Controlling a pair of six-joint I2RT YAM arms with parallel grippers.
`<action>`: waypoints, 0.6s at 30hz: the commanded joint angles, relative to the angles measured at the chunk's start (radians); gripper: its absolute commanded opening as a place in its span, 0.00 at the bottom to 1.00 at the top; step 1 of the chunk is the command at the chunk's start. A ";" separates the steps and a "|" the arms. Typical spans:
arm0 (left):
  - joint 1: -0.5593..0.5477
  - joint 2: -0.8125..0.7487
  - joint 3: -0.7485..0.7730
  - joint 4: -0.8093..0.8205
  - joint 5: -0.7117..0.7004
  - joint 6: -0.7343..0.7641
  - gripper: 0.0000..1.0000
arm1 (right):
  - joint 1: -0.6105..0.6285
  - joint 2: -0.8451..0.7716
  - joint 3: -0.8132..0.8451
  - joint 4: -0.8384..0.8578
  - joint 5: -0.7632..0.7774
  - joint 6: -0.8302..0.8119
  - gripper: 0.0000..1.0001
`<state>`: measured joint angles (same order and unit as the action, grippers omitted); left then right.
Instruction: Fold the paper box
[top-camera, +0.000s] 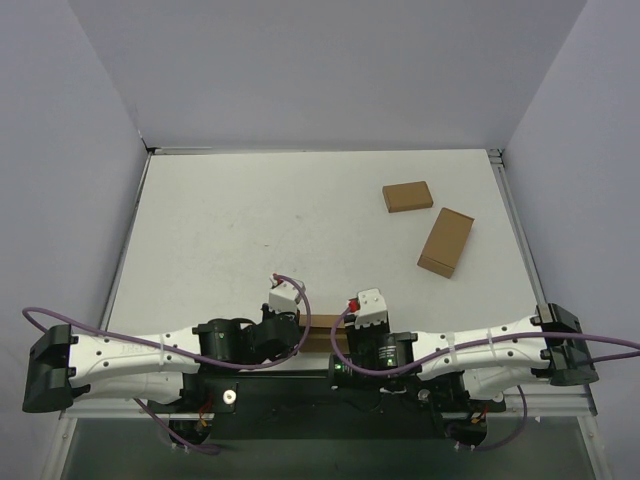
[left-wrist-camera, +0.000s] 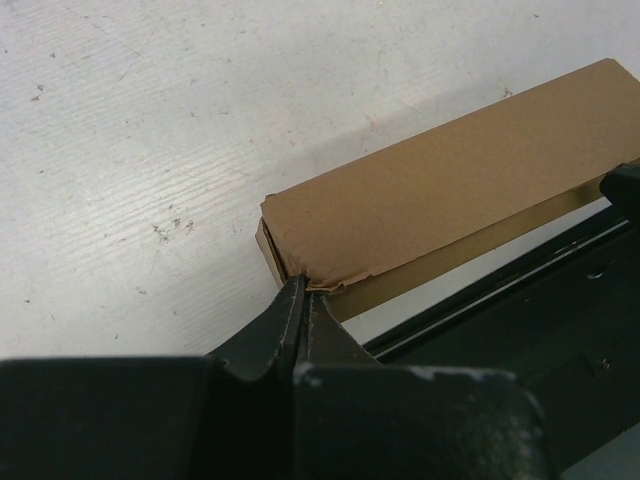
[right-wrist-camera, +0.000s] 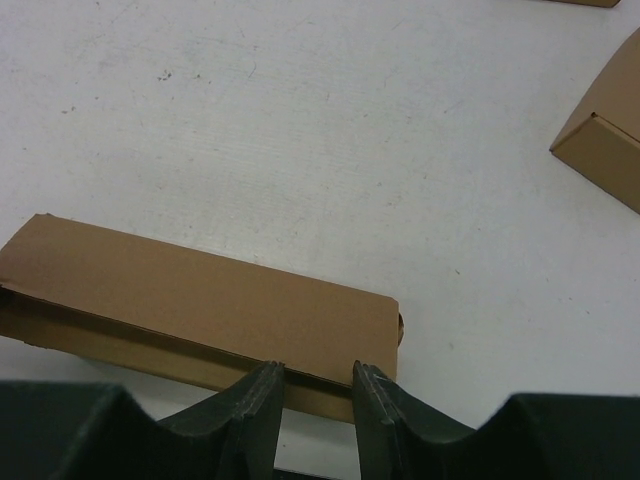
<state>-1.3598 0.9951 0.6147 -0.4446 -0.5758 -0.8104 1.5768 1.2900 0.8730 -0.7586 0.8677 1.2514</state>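
White scuffed tabletop (top-camera: 250, 220) between plain pale grey walls (top-camera: 330, 70), soft even light.

**Paper box** (right-wrist-camera: 200, 295): plain brown cardboard, uncoated and matt. The faces are smooth. The corner at 6 o'clock in the left wrist view is creased and crumpled.

**Square box** (top-camera: 407, 196) and **long box** (top-camera: 446, 242), at 2 o'clock on the table: the same matt brown cardboard, with clean edges.

**Table** (top-camera: 250, 220): white and matt, with a faint brushed grain, dark specks and scuffs.

**Left gripper** (left-wrist-camera: 303, 288) and **right gripper** (right-wrist-camera: 318, 372): the fingers are black and look like matt plastic. Pale wear marks show on the edges.

**Left arm** (top-camera: 130, 352) and **right arm** (top-camera: 490, 345): white shells that look like smooth plastic with a slight sheen. The joints are black.

**Walls** (top-camera: 320, 70): pale, flat and matt.
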 joint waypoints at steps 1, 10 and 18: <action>0.001 0.036 -0.024 -0.140 0.040 0.019 0.00 | -0.005 -0.004 -0.020 -0.007 -0.018 -0.017 0.34; 0.001 0.027 -0.029 -0.146 0.042 0.014 0.00 | 0.012 -0.058 0.092 -0.005 0.020 -0.139 0.32; 0.001 0.030 -0.023 -0.143 0.042 0.014 0.00 | -0.113 -0.070 0.017 0.174 -0.068 -0.279 0.29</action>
<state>-1.3598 0.9951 0.6151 -0.4450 -0.5755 -0.8074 1.5074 1.2247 0.9276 -0.6605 0.8429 1.0592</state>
